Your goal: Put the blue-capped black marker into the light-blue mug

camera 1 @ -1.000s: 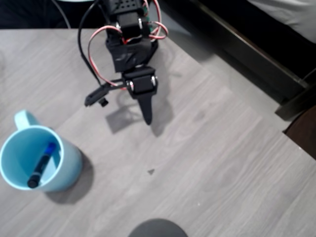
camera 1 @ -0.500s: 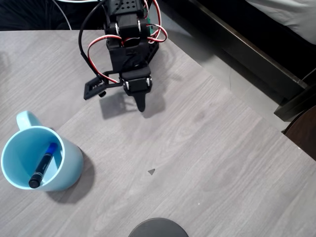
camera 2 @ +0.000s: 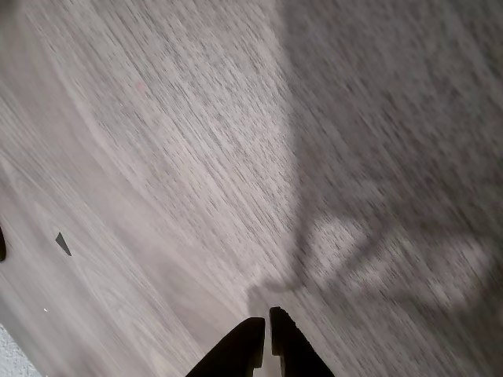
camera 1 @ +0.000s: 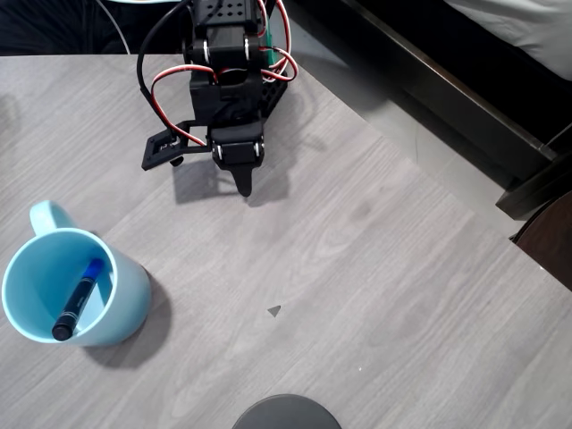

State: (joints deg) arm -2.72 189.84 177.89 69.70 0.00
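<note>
The light-blue mug (camera 1: 85, 299) stands at the left front of the table in the overhead view, its handle pointing to the back. The marker (camera 1: 77, 299) leans inside it, blue cap up toward the back, black end at the front rim. My black gripper (camera 1: 244, 183) hangs over the table's back middle, far from the mug, up and to the right of it. In the wrist view its two fingertips (camera 2: 266, 334) are pressed together over bare wood, holding nothing.
A grey wood-grain table (camera 1: 375, 295) carries a small dark speck (camera 1: 273, 310) near its middle. A dark round object (camera 1: 286, 413) pokes in at the front edge. The table's right edge runs diagonally, with dark furniture (camera 1: 465, 107) beyond.
The arm has folded back toward its base, so the gripper moved down and back. The mug and the marker inside stayed put.
</note>
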